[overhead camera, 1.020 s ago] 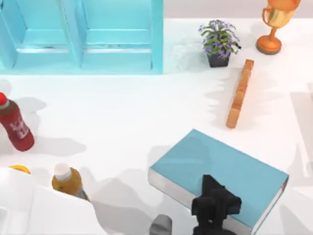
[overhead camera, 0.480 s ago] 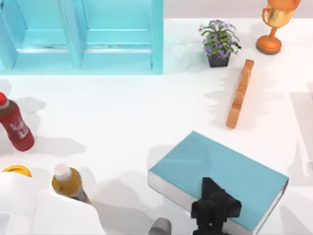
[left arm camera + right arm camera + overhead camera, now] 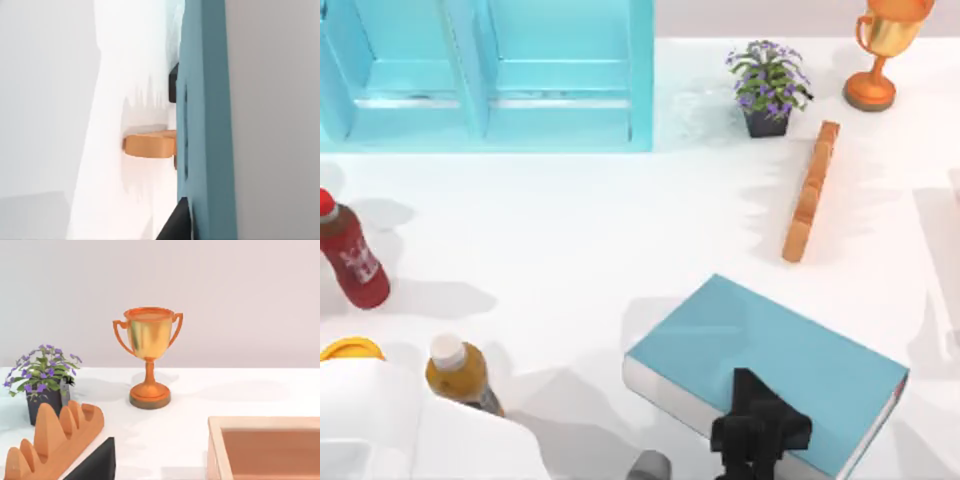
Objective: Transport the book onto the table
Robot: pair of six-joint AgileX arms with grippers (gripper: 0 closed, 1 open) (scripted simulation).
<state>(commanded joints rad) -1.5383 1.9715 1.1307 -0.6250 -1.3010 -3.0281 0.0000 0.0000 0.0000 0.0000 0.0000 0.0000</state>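
The book, a thick teal-blue hardcover with white page edges, lies flat over the table at the lower right of the top view. My left gripper is shut on the middle of its near long edge. In the left wrist view the book runs edge-on as a teal slab right at the camera, with one black finger against it. I cannot tell whether the book touches the table. My right arm is parked on the right; a black corner of its gripper shows low in its wrist view.
A wooden bar lies just beyond the book, with a potted plant and a trophy behind it. The turquoise shelf unit stands at the back left. Bottles stand on the left. A wooden box sits near the right wrist.
The book and my left gripper have slid a little toward the table's near edge. Nothing else has moved.
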